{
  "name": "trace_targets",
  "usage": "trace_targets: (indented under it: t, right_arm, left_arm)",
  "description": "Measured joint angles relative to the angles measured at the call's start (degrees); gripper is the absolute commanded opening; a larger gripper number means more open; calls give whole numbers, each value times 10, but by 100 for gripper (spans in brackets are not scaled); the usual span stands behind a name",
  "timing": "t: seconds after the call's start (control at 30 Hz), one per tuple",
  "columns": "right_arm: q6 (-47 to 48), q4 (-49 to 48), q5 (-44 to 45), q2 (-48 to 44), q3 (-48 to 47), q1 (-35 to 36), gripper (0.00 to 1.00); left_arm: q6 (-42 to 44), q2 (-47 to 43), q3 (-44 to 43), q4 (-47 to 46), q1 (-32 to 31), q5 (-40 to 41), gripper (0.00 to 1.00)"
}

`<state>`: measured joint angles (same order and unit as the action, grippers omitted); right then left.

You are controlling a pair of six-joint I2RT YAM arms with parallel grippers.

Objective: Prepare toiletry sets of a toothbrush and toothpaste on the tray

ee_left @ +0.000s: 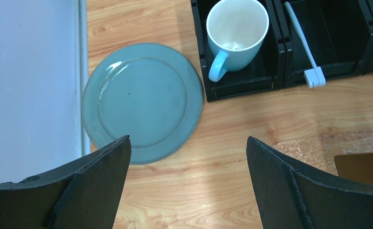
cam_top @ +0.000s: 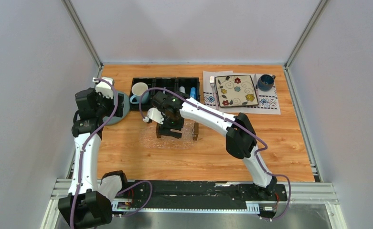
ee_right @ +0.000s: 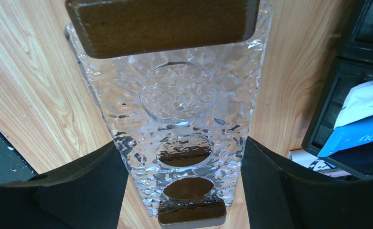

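The clear textured tray [ee_right: 184, 95], with a dark wooden bar at each short end, lies on the table just in front of the black organizer [cam_top: 165, 81]. My right gripper [ee_right: 184, 142] straddles its left part [cam_top: 169, 131], both fingers pressed against the long edges. The toothbrush [ee_left: 301, 45], white and slim, lies in the organizer's middle compartment with its head over the front wall. A blue-and-white toothpaste box [ee_right: 361, 124] sits in the right compartment. My left gripper [ee_left: 188, 162] hangs open over the teal plate, with nothing between its fingers.
A white mug [ee_left: 237, 26] with a pale blue handle stands in the organizer's left compartment. A teal plate [ee_left: 141, 102] lies at the table's left edge. At the back right, a placemat holds a floral square plate [cam_top: 236, 89], a fork [cam_top: 212, 81] and a dark blue cup [cam_top: 265, 82].
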<state>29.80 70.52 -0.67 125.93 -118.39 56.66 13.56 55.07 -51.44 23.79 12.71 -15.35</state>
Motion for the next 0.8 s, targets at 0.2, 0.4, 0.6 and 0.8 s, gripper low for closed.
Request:
trace_targets:
  t: [0.2,0.4,0.6,0.8]
  right_arm:
    - [0,0,-5,3,4,2,45]
    - [-1,0,-5,8,5,5,45]
    - [-5,1,-5,29,5,7,45]
    - [-8,3,0,42,3,9,45]
  left_arm:
    - [0,0,2,0,1,-6,98]
    - [1,0,2,0,1,-11,98]
    - [3,0,2,0,1,-13,98]
    - [3,0,2,0,1,-17,98]
